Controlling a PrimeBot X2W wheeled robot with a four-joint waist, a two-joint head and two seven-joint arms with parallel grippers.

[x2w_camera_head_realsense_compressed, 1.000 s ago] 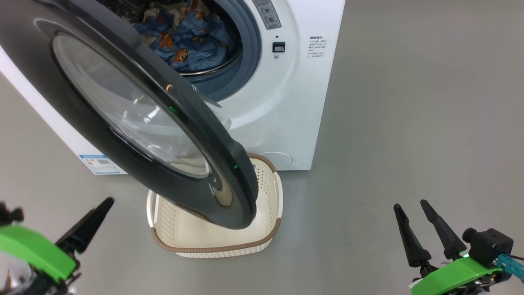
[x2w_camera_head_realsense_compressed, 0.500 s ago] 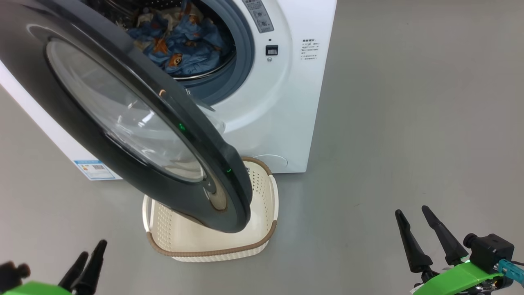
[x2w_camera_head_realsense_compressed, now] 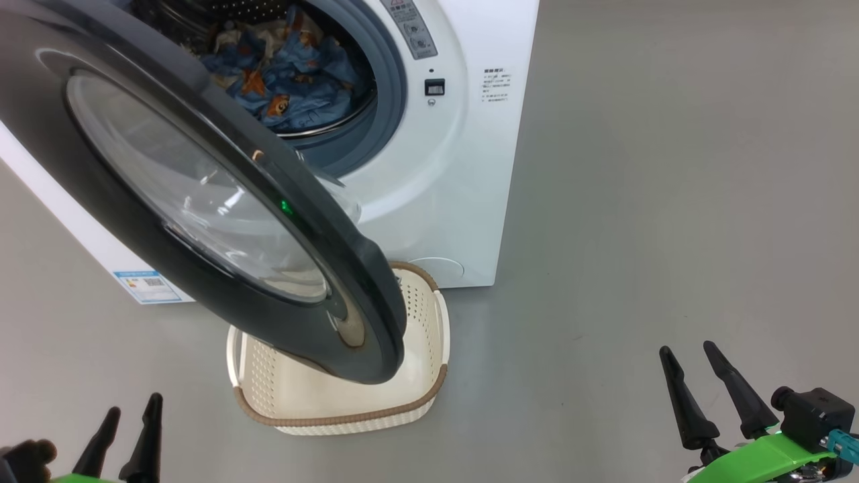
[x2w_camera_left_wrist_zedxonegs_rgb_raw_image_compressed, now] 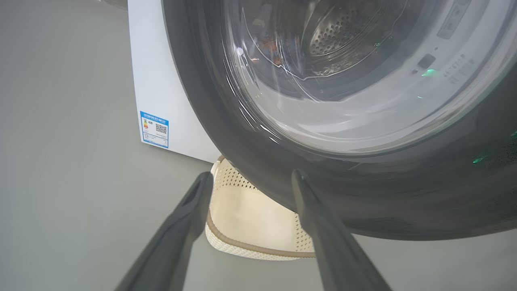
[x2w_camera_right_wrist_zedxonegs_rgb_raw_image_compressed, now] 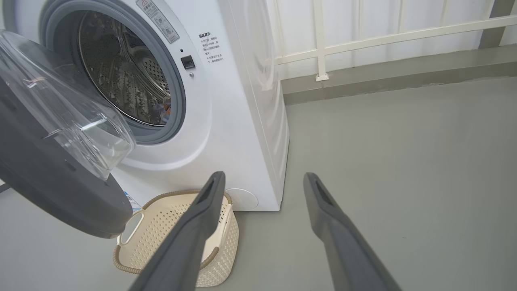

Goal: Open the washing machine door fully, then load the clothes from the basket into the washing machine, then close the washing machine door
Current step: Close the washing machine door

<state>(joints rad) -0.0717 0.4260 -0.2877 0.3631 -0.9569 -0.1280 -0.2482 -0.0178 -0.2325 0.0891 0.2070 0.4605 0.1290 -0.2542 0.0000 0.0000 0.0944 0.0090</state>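
Cataloguing: washing machine door [x2w_camera_head_realsense_compressed: 201, 201] wide open across the left of frame, over the basket [x2w_camera_head_realsense_compressed: 335, 419]; clothes [x2w_camera_head_realsense_compressed: 288, 74] in the drum [x2w_camera_right_wrist_zedxonegs_rgb_raw_image_compressed: 121, 68], upper left; our left fingers [x2w_camera_head_realsense_compressed: 147, 433] and right fingers [x2w_camera_head_realsense_compressed: 733, 392] spread wide, empty.

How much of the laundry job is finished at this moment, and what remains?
Done: the washing machine door stands open, and the blue printed clothes lie in the drum; the basket part that shows is empty. In hand: nothing; the left gripper and right gripper are open and empty. Left: closing the door.
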